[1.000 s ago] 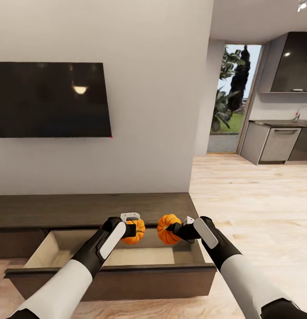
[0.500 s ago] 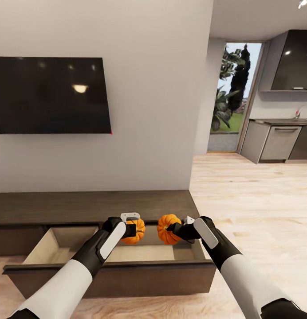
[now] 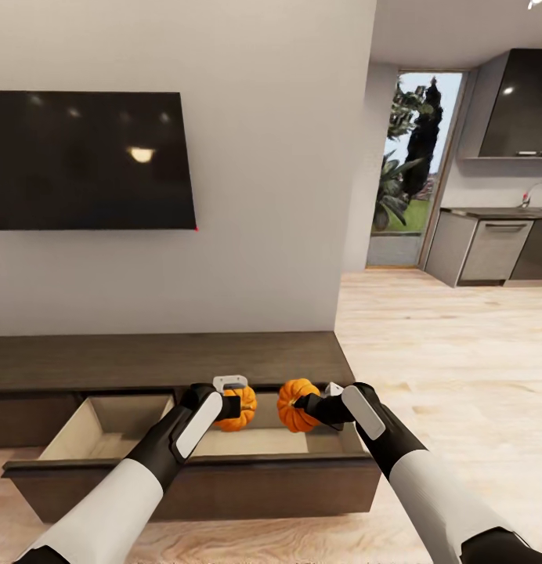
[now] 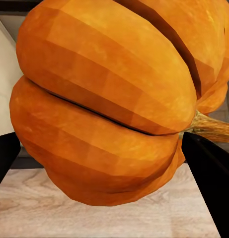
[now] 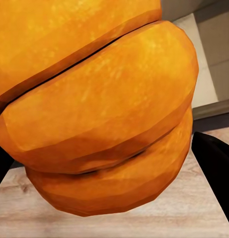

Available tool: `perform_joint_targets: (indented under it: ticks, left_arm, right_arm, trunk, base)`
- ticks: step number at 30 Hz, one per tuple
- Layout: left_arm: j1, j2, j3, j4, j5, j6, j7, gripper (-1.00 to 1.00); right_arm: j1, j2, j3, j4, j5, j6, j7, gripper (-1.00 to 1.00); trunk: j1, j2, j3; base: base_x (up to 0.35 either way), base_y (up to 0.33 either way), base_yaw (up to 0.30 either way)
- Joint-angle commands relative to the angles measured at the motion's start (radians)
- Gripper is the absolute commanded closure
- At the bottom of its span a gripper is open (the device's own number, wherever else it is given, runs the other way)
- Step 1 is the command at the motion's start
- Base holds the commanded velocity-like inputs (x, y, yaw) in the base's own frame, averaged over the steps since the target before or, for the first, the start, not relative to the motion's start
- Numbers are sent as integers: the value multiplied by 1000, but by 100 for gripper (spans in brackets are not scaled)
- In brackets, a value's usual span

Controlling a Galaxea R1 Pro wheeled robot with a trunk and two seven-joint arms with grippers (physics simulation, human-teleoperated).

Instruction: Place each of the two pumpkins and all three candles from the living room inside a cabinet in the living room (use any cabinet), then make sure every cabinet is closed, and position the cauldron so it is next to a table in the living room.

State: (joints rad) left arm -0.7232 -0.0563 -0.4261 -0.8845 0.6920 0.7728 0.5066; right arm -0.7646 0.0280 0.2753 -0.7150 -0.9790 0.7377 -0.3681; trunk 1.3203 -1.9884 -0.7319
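Two ribbed orange pumpkins hang side by side above the pulled-out drawer (image 3: 106, 427) of the long dark brown cabinet (image 3: 146, 360). My left gripper (image 3: 233, 407) is shut on the left pumpkin (image 3: 241, 410), which looms large in the left wrist view (image 4: 109, 104), its tan stem pointing sideways. My right gripper (image 3: 308, 405) is shut on the right pumpkin (image 3: 293, 405), seen close up in the right wrist view (image 5: 94, 109). The drawer's pale inside holds nothing that I can see.
A black TV screen (image 3: 87, 160) hangs on the grey wall above the cabinet. The drawer's dark front (image 3: 193, 489) stands out toward me over the pale wooden floor (image 3: 443, 368). At the far right is a kitchen counter (image 3: 490, 251) beside a glass door (image 3: 412, 164).
The view has shifted so the cabinet, drawer and TV sit a little higher in the picture. Both grippers keep their pumpkins at the same spots over the drawer.
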Motion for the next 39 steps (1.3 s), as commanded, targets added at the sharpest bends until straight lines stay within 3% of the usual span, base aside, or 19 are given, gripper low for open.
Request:
perform_joint_targets:
  ticks: [1,26,39]
  left_arm:
    - [-1,1,-2,-3,9,1,10,100]
    - [-1,1,-3,-15,9,1,10,100]
    - [-1,1,-2,-29,10,1,10,100]
  right_arm:
    - [-1,0,2,-2,-15,-1,-14,100]
    - [-1,0,2,-2,-15,-1,-14,100]
    - [-1,0,2,-2,-15,-1,-14,100]
  trunk:
    - [4,-8,-4]
    - [100,-183,-83]
    - [100,-183,-83]
  base:
    - [0,0,0]
    - [0,0,0]
    - [61,0,0]
